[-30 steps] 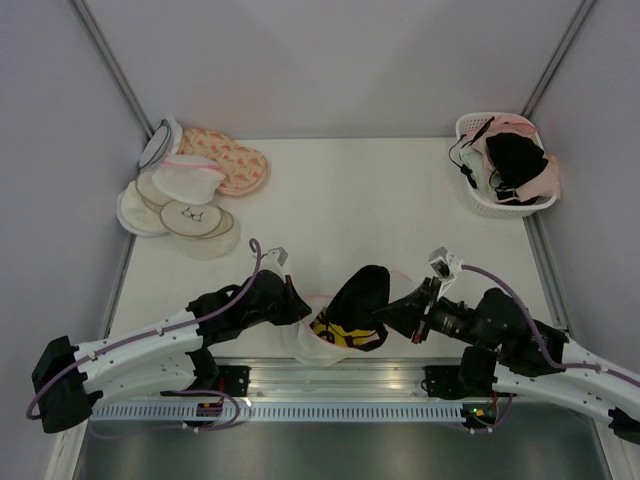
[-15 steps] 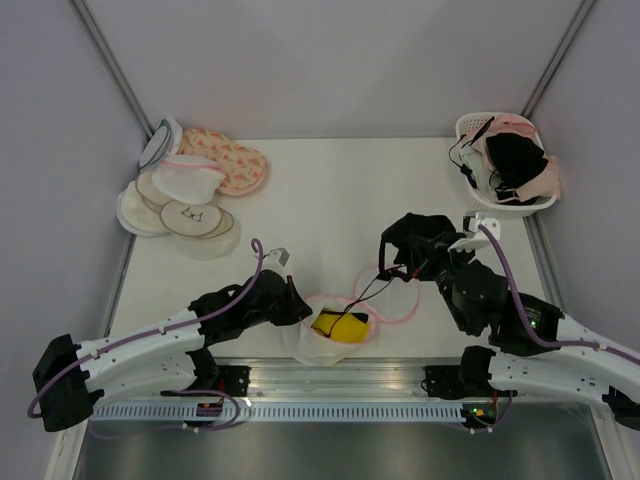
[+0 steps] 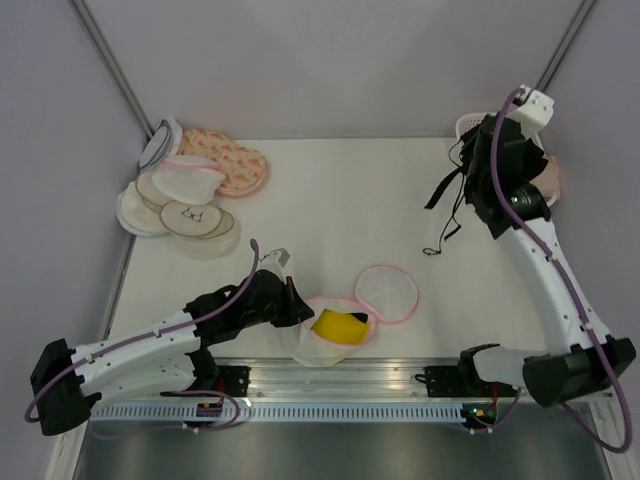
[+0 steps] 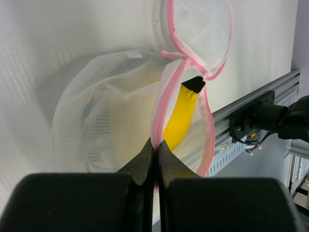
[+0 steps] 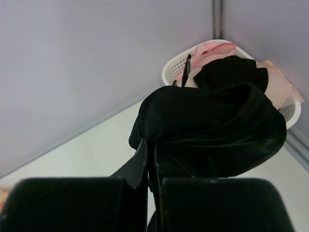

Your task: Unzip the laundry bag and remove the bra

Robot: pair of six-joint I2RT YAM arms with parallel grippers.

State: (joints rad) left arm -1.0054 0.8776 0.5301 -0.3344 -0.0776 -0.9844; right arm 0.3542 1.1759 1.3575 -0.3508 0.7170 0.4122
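The white mesh laundry bag [image 3: 318,345] with pink zipper trim lies open at the table's near edge. Its disc lid [image 3: 387,293] is flipped out flat to the right. A yellow piece [image 3: 338,325] shows inside. My left gripper [image 3: 298,308] is shut on the bag's pink rim; the left wrist view shows the gripper [image 4: 156,147], the bag [image 4: 106,106], the lid [image 4: 200,29] and the yellow piece [image 4: 181,116]. My right gripper [image 3: 482,165] is shut on a black bra [image 3: 447,190], held high beside the basket. In the right wrist view the gripper [image 5: 150,150] pinches the bra [image 5: 212,125].
A white basket [image 3: 470,125] with several bras stands at the back right; it also shows in the right wrist view [image 5: 176,67]. At the back left lies a pile of pouches, with a peach floral pouch [image 3: 235,160] and a cream disc with a bra drawing [image 3: 190,215].
My right gripper has pulled the black bra out of the bag and carried it up to the back right, beside the basket. The lid now lies open. The left gripper has stayed put.
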